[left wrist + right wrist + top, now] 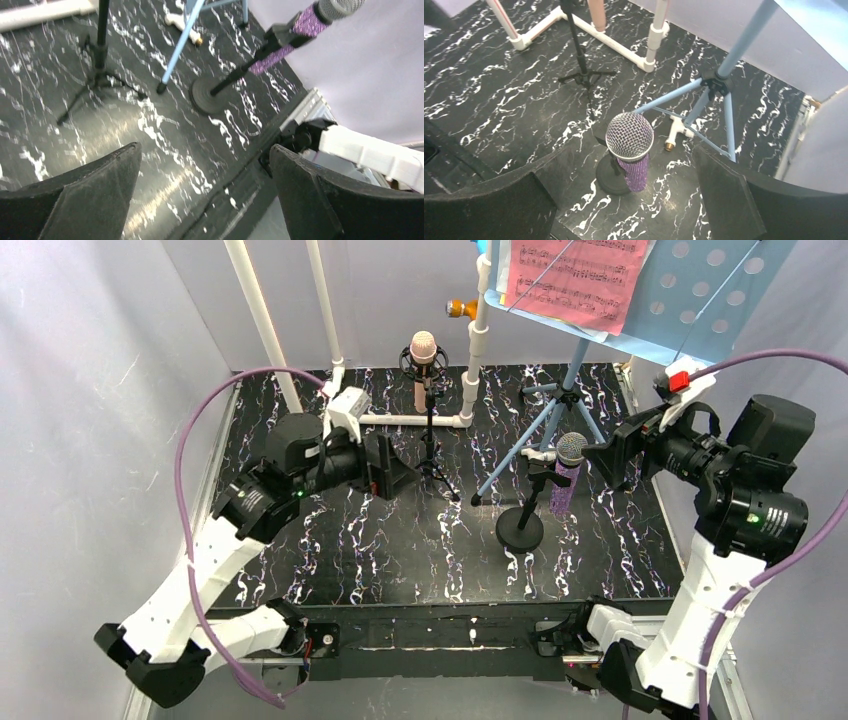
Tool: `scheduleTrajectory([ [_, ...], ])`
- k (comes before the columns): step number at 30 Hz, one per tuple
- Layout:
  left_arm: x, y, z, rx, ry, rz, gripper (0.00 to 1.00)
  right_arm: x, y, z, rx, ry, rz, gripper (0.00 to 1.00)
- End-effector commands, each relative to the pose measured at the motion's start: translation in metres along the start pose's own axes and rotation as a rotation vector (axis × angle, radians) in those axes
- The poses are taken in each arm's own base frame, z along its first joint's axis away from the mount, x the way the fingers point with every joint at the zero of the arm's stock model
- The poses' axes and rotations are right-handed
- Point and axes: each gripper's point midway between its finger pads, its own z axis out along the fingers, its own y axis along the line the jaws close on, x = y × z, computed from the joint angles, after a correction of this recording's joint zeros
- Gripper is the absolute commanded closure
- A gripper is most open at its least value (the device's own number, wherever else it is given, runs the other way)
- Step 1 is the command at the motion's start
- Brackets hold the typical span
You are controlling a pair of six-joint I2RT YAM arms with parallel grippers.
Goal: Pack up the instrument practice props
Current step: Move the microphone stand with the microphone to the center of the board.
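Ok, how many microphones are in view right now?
2. The pink microphone sits in the black tripod mount at the back centre; the glittery purple microphone with grey mesh head is clipped to the black round-base stand, front right. None appears hidden.

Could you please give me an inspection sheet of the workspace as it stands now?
Surface: black marbled tabletop.
Job's things: pink microphone held in the tripod mount; purple microphone tilted in the round-base mount; music rack on blue legs, holding a pink page.
Clutter: white pipe frame at the back; small white fitting by the rack's legs.
Grippers: left gripper open, empty; right gripper open, empty, beside the purple microphone.
Cables: purple cable looping off each arm.
Surroundings: pale walls.
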Motion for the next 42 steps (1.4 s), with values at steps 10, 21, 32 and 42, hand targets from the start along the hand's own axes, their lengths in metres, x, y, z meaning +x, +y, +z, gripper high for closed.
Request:
scheduleTrajectory([
  [10,-0.081,0.008,0.085,0.04,-0.298,0.253,0.0,-0.028,0.029,0.002,-0.213,-0.101,0.024,0.0],
  [21,-0.067,0.071,0.13,-0.148,-0.279,0.179,0.16,-0.021,0.026,0.012,-0.259,-0.108,0.055,0.0],
  [32,-0.055,0.107,0.165,-0.237,-0.322,0.177,0.35,-0.013,0.028,0.014,-0.272,-0.101,0.079,0.0],
  [42,-0.053,0.111,0.185,-0.243,-0.337,0.196,0.47,-0.011,0.026,0.017,-0.267,-0.1,0.091,0.0],
])
